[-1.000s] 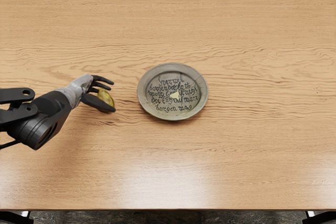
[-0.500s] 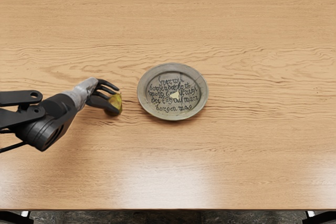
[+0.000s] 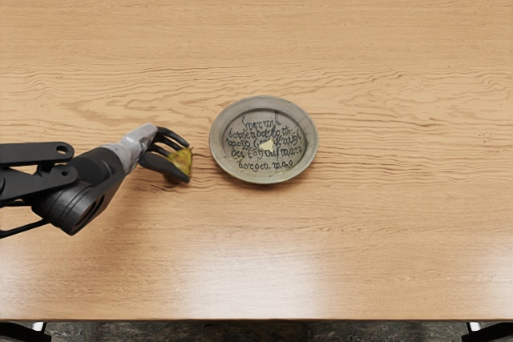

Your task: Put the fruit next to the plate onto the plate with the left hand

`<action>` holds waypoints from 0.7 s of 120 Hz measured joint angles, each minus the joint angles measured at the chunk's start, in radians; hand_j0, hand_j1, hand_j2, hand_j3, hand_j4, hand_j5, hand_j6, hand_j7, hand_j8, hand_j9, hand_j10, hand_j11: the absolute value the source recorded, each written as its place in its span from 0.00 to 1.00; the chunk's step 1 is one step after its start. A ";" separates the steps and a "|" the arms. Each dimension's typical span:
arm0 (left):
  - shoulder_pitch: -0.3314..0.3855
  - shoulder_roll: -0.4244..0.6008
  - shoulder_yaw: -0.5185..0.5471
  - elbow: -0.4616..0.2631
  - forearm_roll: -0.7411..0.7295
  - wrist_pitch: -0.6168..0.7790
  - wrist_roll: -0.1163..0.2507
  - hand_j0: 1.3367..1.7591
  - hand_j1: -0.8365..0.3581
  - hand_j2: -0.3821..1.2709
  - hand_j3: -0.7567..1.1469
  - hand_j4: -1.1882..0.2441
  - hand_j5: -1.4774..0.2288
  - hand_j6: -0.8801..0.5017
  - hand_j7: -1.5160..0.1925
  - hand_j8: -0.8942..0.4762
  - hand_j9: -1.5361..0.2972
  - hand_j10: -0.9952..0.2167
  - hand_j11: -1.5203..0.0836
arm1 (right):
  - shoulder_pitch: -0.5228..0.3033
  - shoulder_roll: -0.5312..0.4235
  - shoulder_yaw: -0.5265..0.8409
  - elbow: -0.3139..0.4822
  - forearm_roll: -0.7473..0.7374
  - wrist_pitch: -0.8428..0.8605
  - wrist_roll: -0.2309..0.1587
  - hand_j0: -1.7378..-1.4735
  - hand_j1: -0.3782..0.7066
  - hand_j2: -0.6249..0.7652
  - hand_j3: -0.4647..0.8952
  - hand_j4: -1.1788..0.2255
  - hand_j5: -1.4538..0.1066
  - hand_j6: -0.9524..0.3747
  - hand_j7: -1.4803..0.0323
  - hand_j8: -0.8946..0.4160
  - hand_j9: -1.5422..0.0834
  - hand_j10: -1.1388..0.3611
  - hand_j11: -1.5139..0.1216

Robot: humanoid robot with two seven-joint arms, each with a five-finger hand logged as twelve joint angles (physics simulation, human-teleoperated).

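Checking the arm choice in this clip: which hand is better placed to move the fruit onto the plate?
Left. The left hand grips the yellow fruit close beside the left edge of the plate, so only a short carry rightward seems needed. The right arm is out of view.

Table [image 3: 361,262]: light wood, grain running across. Carries one item. Plate [image 3: 264,139]: round, grey, dark lettering on its face, lying flat just beyond the fingers [image 3: 167,134], not touching them.
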 joint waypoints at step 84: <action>-0.103 0.029 -0.060 -0.002 -0.026 0.001 0.003 0.76 0.43 0.52 0.40 0.35 0.32 0.35 0.34 0.31 0.34 0.32 0.40 | 0.000 0.000 0.000 0.000 0.000 0.000 0.000 0.30 0.04 0.45 0.34 0.83 0.93 0.71 0.97 0.68 0.94 0.75 0.92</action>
